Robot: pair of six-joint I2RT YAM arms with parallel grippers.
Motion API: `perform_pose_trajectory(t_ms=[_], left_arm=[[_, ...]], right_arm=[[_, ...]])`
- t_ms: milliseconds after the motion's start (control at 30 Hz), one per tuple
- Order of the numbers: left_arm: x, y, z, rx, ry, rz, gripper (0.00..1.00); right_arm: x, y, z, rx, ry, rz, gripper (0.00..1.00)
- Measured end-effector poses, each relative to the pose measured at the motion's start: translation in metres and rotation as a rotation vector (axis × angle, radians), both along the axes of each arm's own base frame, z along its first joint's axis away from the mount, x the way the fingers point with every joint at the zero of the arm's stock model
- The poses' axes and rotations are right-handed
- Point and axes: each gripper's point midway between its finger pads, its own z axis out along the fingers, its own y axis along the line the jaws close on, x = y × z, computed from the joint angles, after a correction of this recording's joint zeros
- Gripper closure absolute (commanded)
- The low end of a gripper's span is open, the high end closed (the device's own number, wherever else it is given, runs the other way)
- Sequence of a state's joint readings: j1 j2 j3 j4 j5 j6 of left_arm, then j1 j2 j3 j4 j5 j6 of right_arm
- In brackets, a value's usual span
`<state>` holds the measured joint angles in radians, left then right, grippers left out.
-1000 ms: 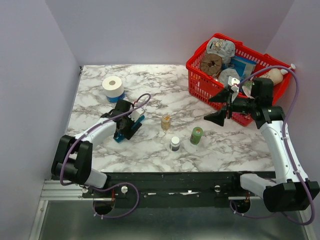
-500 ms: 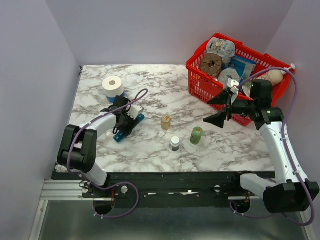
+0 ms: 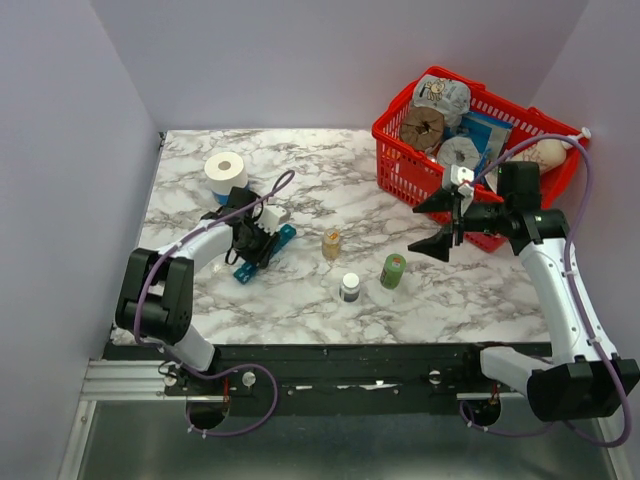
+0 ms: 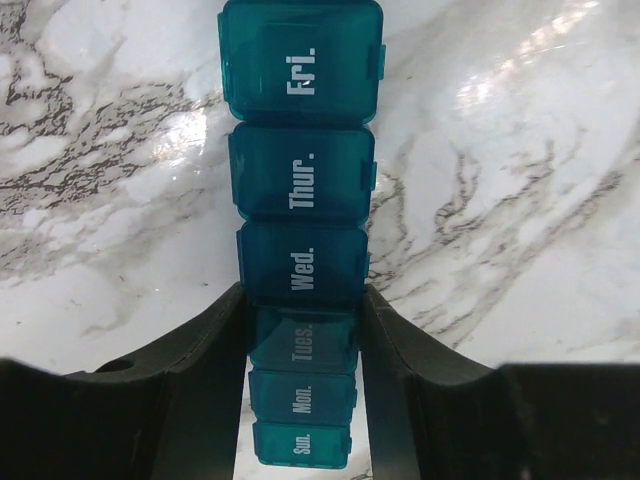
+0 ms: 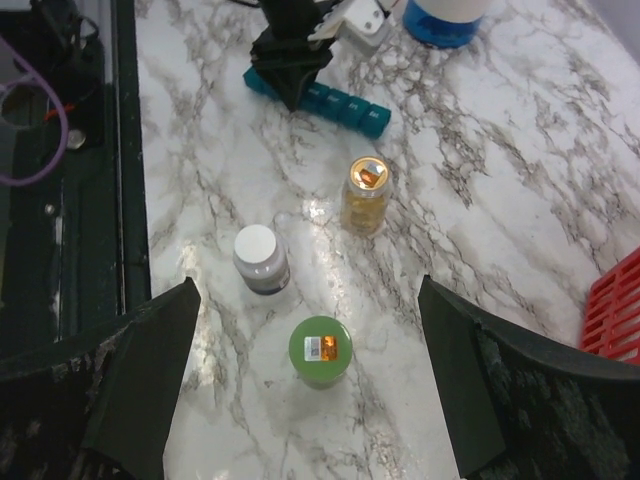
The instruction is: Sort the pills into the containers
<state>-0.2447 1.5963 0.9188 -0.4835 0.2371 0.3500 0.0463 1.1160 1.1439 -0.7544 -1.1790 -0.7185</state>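
Presently, the long teal-blue plastic pill-organiser strip (image 4: 303, 170) is seen clamped at its Tuesday compartment by the left gripper (image 4: 304, 305), on the white marble table (image 4: 520, 200). The small clear tan-capped bottle of yellowish-brown pills (image 5: 364, 195) is stood upright between the strip and the right gripper (image 5: 307, 290), whose jaws are spread wide apart.

The containers (image 4: 300, 180) are teal with white lettering, the table (image 4: 520, 200) white grey-veined marble, the basket (image 3: 405, 175) red.

Left arm (image 3: 200, 250) and right arm (image 3: 556, 282): white links, chunky black joints, a purple cable (image 3: 530, 140) looping along each; right gripper (image 3: 425, 227) shows broad black wedge fingers (image 5: 140, 370)
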Motion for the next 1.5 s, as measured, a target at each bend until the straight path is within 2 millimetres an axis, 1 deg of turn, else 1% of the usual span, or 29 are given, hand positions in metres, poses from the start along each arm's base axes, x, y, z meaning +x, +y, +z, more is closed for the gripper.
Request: perform_pose_trajectory(t_ms=[100, 267, 367, 433, 500, 533, 567, 667, 733, 967, 1100, 1300, 1333, 1400, 1433, 1500], left_arm=[[-0.002, -0.012, 0.016, -0.056, -0.018, -0.017, 1.00], [-0.008, -0.040, 0.062, -0.160, -0.132, -0.096, 1.00], [-0.020, -0.065, 0.093, -0.223, -0.206, -0.186, 1.00], [-0.031, -0.081, 0.109, -0.263, -0.240, -0.246, 1.00], [-0.039, -0.089, 0.117, -0.291, -0.253, -0.279, 1.00], [-0.048, -0.098, 0.126, -0.313, -0.268, -0.316, 1.00], [-0.054, -0.103, 0.130, -0.325, -0.266, -0.337, 1.00], [-0.067, -0.115, 0.143, -0.357, -0.259, -0.382, 1.00], [-0.073, -0.123, 0.150, -0.375, -0.257, -0.410, 1.00], [-0.091, -0.142, 0.165, -0.407, -0.244, -0.477, 1.00], [-0.095, -0.147, 0.169, -0.411, -0.239, -0.498, 1.00], [-0.101, -0.146, 0.168, -0.404, -0.221, -0.505, 1.00], [-0.101, -0.146, 0.168, -0.403, -0.221, -0.506, 1.00], [-0.102, -0.146, 0.167, -0.399, -0.218, -0.507, 1.00], [-0.102, -0.146, 0.167, -0.398, -0.217, -0.507, 1.00], [-0.102, -0.145, 0.167, -0.392, -0.217, -0.505, 1.00]], right_arm=[[-0.009, 0.007, 0.001, -0.039, -0.054, 0.095, 0.00], [-0.022, 0.026, 0.009, -0.088, -0.158, 0.272, 0.00], [-0.030, 0.047, 0.017, -0.097, -0.193, 0.384, 0.00], [-0.035, 0.063, 0.020, -0.095, -0.203, 0.450, 0.00], [-0.040, 0.077, 0.020, -0.093, -0.204, 0.505, 0.00], [-0.043, 0.084, 0.019, -0.095, -0.203, 0.529, 0.00], [-0.045, 0.089, 0.018, -0.098, -0.199, 0.548, 0.00], [-0.046, 0.102, 0.011, -0.116, -0.194, 0.578, 0.01], [-0.043, 0.107, 0.006, -0.131, -0.191, 0.581, 0.02], [-0.028, 0.119, -0.012, -0.195, -0.177, 0.557, 0.06], [-0.018, 0.121, -0.018, -0.224, -0.179, 0.530, 0.10], [-0.007, 0.122, -0.032, -0.266, -0.143, 0.501, 0.24], [-0.005, 0.122, -0.034, -0.272, -0.139, 0.499, 0.30], [-0.001, 0.123, -0.036, -0.280, -0.131, 0.492, 0.34], [0.000, 0.123, -0.037, -0.284, -0.127, 0.488, 0.39], [0.002, 0.123, -0.037, -0.289, -0.119, 0.483, 0.42]])
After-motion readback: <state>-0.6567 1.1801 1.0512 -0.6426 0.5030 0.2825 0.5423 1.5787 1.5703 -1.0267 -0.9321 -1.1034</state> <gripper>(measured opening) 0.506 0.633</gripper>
